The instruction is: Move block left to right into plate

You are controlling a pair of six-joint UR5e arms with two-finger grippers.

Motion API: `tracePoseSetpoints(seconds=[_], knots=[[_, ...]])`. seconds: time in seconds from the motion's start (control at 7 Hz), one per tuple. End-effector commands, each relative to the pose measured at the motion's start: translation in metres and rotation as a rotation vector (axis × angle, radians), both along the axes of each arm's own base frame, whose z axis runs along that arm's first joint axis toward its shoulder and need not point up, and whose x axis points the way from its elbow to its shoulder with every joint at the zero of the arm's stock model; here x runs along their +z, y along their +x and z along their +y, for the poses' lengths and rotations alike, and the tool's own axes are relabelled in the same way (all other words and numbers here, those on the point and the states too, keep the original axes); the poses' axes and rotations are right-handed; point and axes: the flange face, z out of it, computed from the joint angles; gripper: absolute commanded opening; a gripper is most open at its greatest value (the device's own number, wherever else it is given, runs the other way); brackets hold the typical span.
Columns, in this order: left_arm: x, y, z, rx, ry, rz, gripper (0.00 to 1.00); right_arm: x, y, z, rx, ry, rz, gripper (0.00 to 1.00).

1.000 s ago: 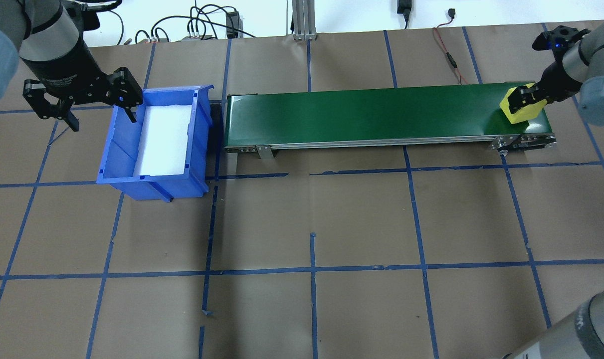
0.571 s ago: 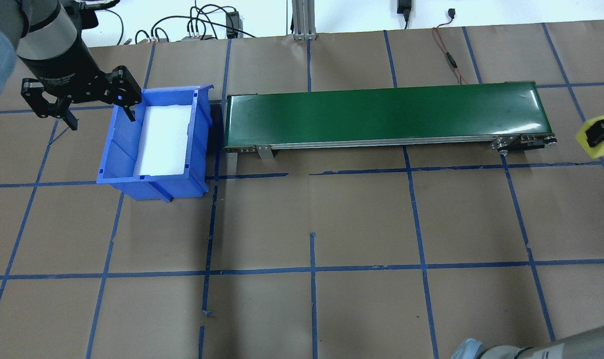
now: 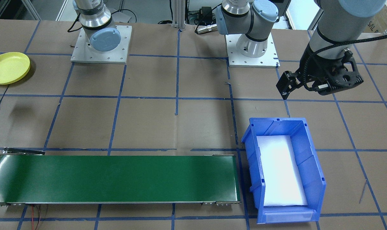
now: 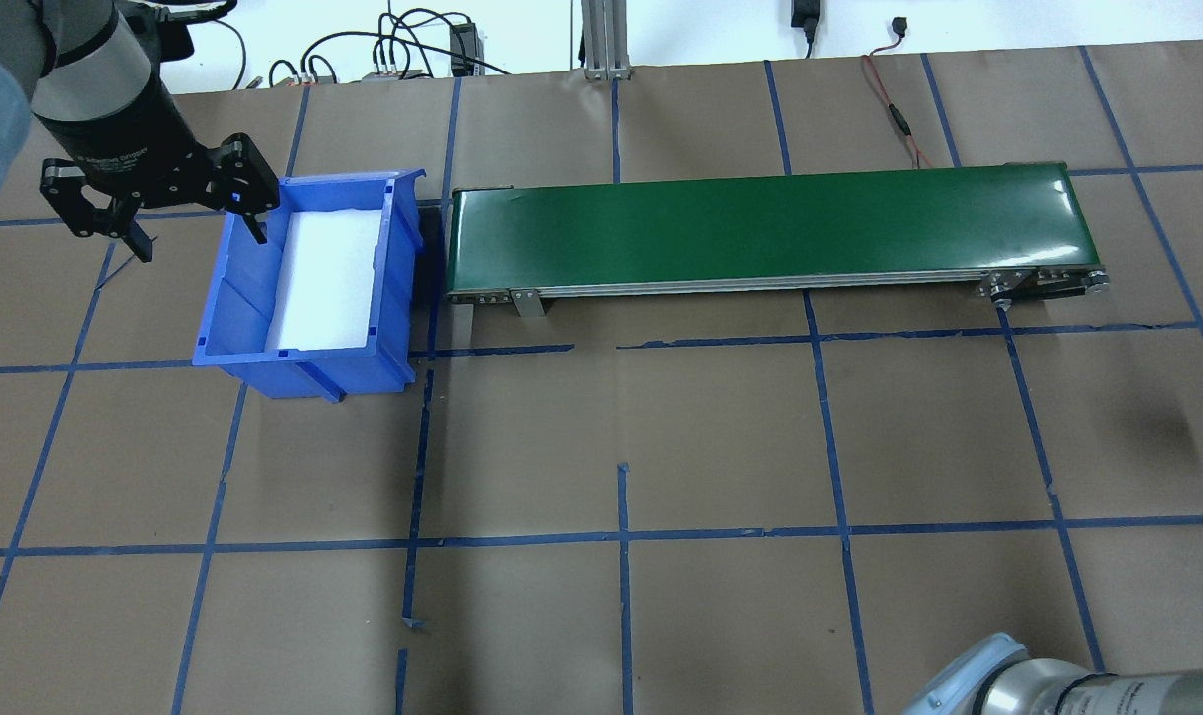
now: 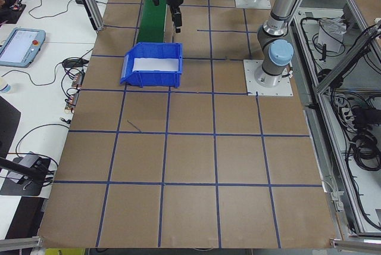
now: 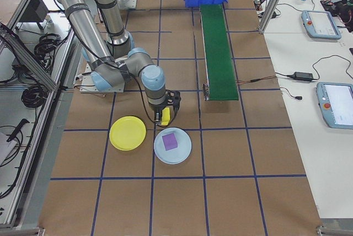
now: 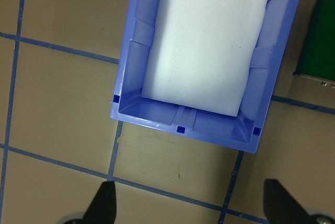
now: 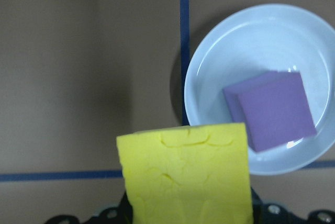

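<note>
The yellow block [image 8: 186, 171] is clamped in my right gripper [image 6: 165, 118], which is shut on it. In the exterior right view it hangs just off the conveyor's end, over the table between the two plates. The yellow plate [image 6: 127, 133] [image 3: 9, 67] lies bare on the table beside it. My left gripper [image 4: 199, 230] [image 7: 191, 208] is open with nothing between its fingers. It hovers at the short end of the blue bin [image 4: 308, 273] away from the conveyor.
A light blue plate [image 8: 259, 85] [image 6: 172, 145] holding a purple block [image 8: 272, 109] lies next to the yellow plate. The green conveyor [image 4: 770, 228] runs from the bin toward the plates. The blue bin has a white liner [image 7: 209, 41].
My right gripper carried the yellow block off the conveyor's right end and out of the overhead view. The left gripper stayed by the bin.
</note>
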Motion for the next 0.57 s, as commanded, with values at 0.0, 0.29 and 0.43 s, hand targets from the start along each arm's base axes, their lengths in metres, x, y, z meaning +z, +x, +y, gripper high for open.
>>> tracePoseSetpoints(seconds=[0.0, 0.29, 0.43], knots=[[0.001, -0.001, 0.002, -0.001, -0.001, 0.0, 1.0, -0.026, -0.015, 0.054, -0.109, 0.047, -0.087, 0.58], [0.0, 0.0, 0.003, 0.002, 0.002, 0.0, 1.0, -0.059, -0.025, 0.057, -0.082, 0.094, -0.127, 0.77], [0.0, 0.0, 0.004, 0.0, 0.002, 0.0, 1.0, -0.058, -0.03, 0.059, -0.088, 0.091, -0.122, 0.89]])
